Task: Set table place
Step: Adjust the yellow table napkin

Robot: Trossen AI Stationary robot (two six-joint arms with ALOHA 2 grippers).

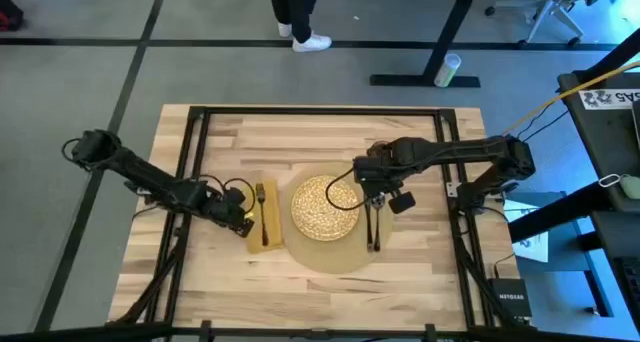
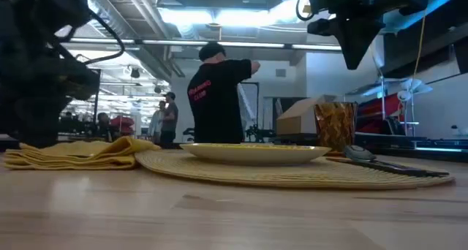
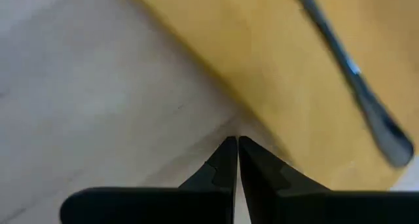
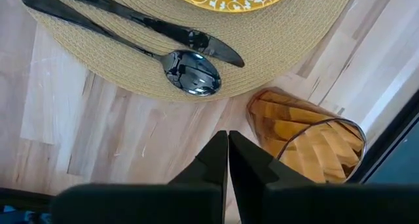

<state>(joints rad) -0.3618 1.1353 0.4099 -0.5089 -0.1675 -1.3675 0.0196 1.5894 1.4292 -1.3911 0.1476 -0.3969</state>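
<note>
All seven pieces look placed on the table [image 1: 420, 272]: placemat [image 1: 335, 254] centre, plate [image 1: 325, 206] on it, napkin [image 1: 268, 222] just left of the mat with the fork [image 1: 261, 204] lying on top, knife [image 4: 118, 11] and spoon [image 4: 190, 72] side by side on the mat's right edge, glass [image 4: 308, 140] upright on bare wood just off the mat's far-right rim, near the spoon bowl. Left gripper [image 3: 234, 160] sits low at the napkin's left edge, fingers pressed together, holding nothing. Right gripper [image 4: 228, 157] hangs above the table beside the glass and the spoon end, fingers also pressed together, empty; in the low view it's clearly raised above the glass. My read: placing is done and we're at the final step, so task is nearly complete. Next move calls for straightening the napkin, fork still on it, with the left gripper while the right arm stays where it is. Right arm will later need care to clear the glass, since a sideways swing could tip it. Left arm should rise before retracting so it doesn't drag the napkin or shift the fork.
</note>
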